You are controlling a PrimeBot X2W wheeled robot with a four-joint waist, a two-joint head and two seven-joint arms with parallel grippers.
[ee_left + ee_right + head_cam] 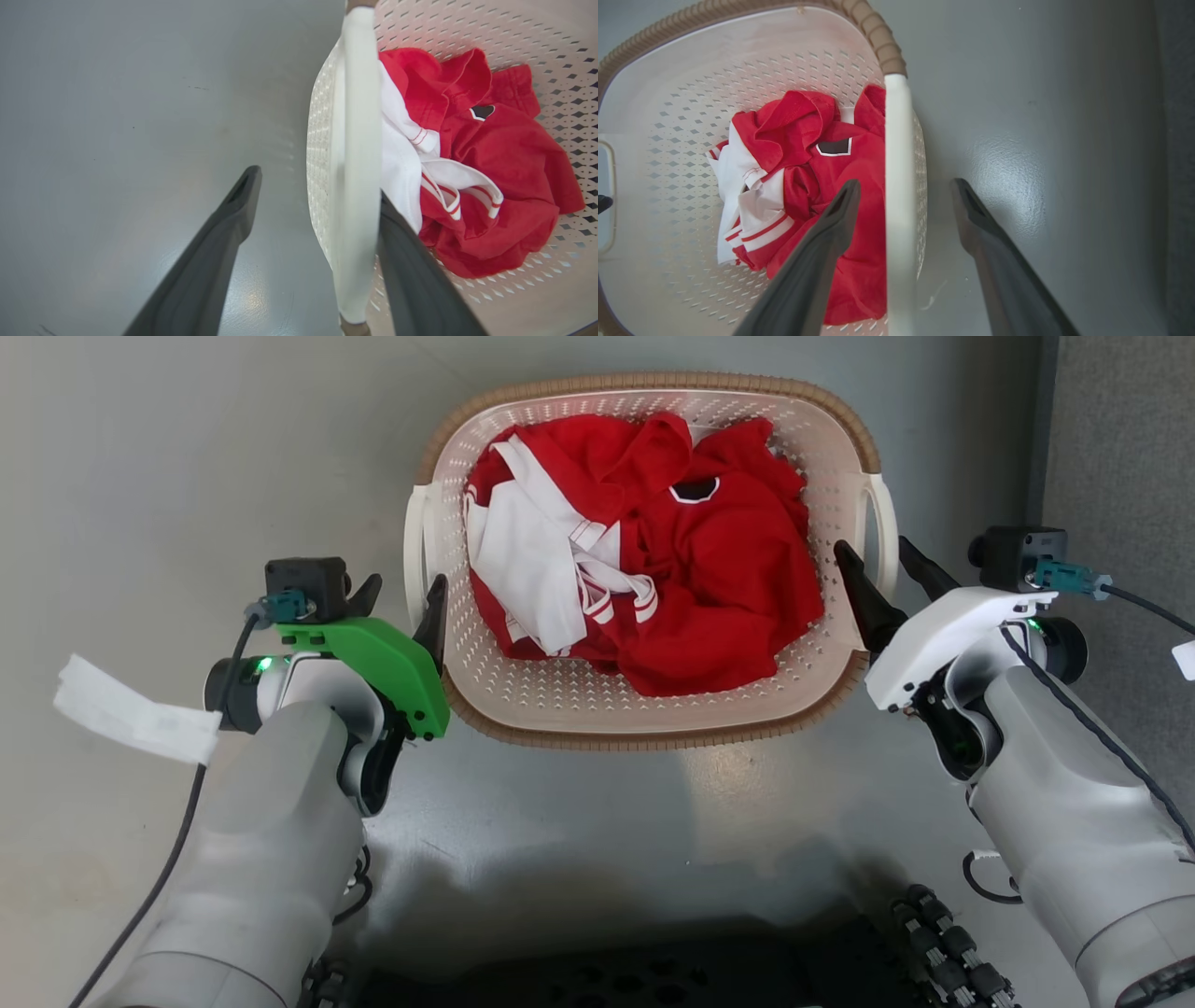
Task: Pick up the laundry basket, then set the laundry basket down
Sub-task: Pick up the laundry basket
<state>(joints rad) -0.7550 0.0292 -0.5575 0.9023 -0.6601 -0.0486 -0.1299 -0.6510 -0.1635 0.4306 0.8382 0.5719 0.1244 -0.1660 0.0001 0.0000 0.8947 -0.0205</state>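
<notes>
In your head view, the laundry basket [653, 385] sits on the grey floor [168, 457] straight ahead, holding crumpled red and white clothes [644, 551]. Your left gripper [406, 590] is spread at the basket's left handle [415, 546], and your right gripper [873, 553] is spread at the right handle [883, 518].

In your left wrist view, the white handle bar runs between the two dark fingers: one finger [233, 210] is outside over the floor, well apart from the bar, and the other is inside, just beside it, next to the clothes.

In your right wrist view, the fingers straddle the handle bar too. One finger [831, 224] is over the clothes and one is over the floor, neither pressing the bar.
</notes>
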